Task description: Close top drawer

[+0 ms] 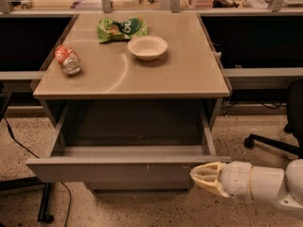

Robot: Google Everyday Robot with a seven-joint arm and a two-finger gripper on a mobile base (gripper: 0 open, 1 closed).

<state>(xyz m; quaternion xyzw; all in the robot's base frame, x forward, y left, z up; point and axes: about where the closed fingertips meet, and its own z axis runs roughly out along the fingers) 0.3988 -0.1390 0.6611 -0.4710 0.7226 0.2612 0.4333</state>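
One gripper [196, 174] is all I have, and it sits low at the right, nearest of everything, with its pale fingers pressed together into a blunt tip that points left. My white arm [265, 183] runs from it off the lower right edge. The tip lies over the right end of the top drawer [109, 170], at the lower part of its flat grey front panel; I cannot tell whether it touches the panel or hangs just in front of it.

That drawer stands pulled well out from the cabinet, its front panel wide and handleless, with small pale marks right of centre. Its grey inner floor and side walls show from above. Below the panel a narrower grey drawer front [137, 185] sits further back. A dark cable [19, 143] trails over the speckled floor [236, 136] at the left.

Past the open drawer comes the tan cabinet top [189, 74]. A red can [68, 59] lies on its side near the left edge. Further back, a pale bowl [147, 47] stands upright near the middle, and a green snack bag [121, 28] lies just behind it to the left. At the far right, part of a black office chair [291, 126] shows.
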